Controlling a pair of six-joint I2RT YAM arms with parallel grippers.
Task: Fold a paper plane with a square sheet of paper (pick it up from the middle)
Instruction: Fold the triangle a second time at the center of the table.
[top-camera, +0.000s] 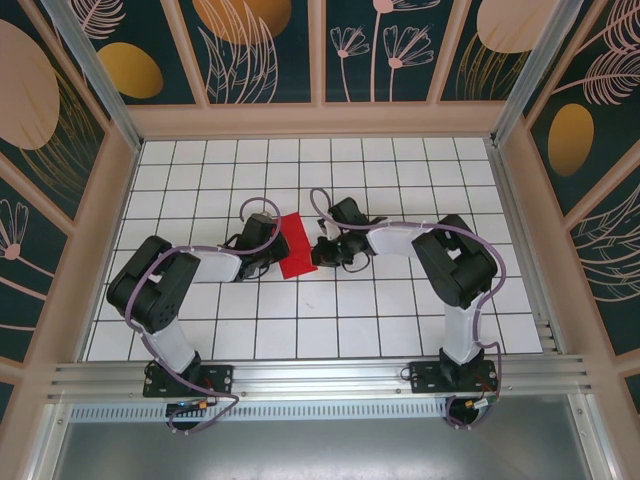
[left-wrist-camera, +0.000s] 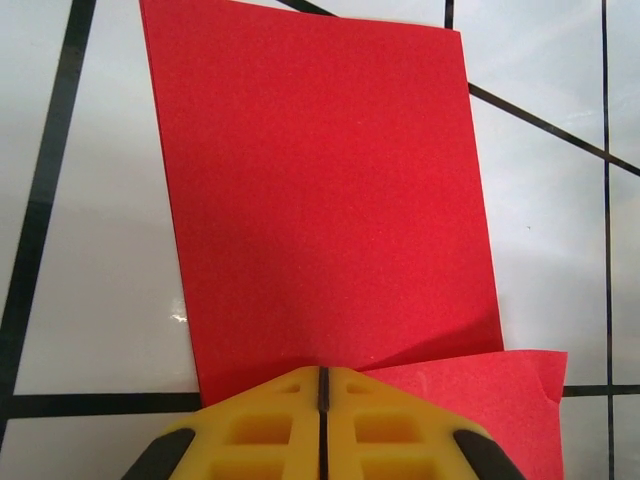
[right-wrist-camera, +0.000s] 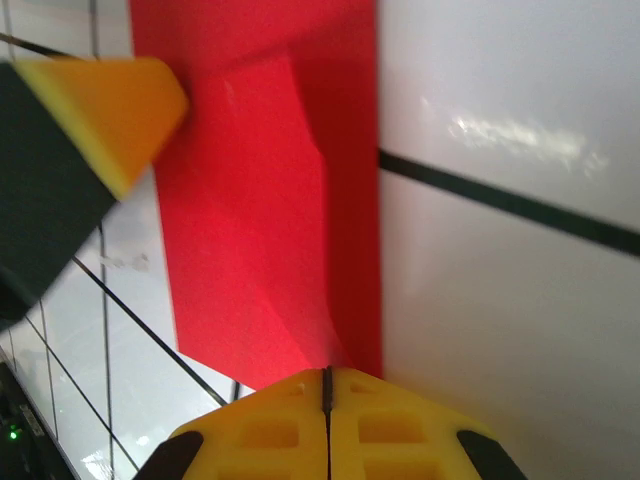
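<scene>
Closest to me, on the left wrist camera, my left pincer has its yellow jaws pressed tight together. The near edge of the red sheet runs in right at its tips, so I read it as pinching that edge. From the tips the sheet spreads straight ahead, flat on the counter. A second red layer lies as a raised flap just right of the tips, one corner poking out past the sheet.

My right pincer is closed too. Its tips sit at the sheet's edge, with a crease running away from them, but I cannot tell whether any paper is caught between the jaws. Ahead and to its left, a yellow fingertip of the other arm touches the far side of the sheet.

From above, the sheet lies between the two pincers as a narrow folded strip. Beyond and around them is the white counter with its black grid.
</scene>
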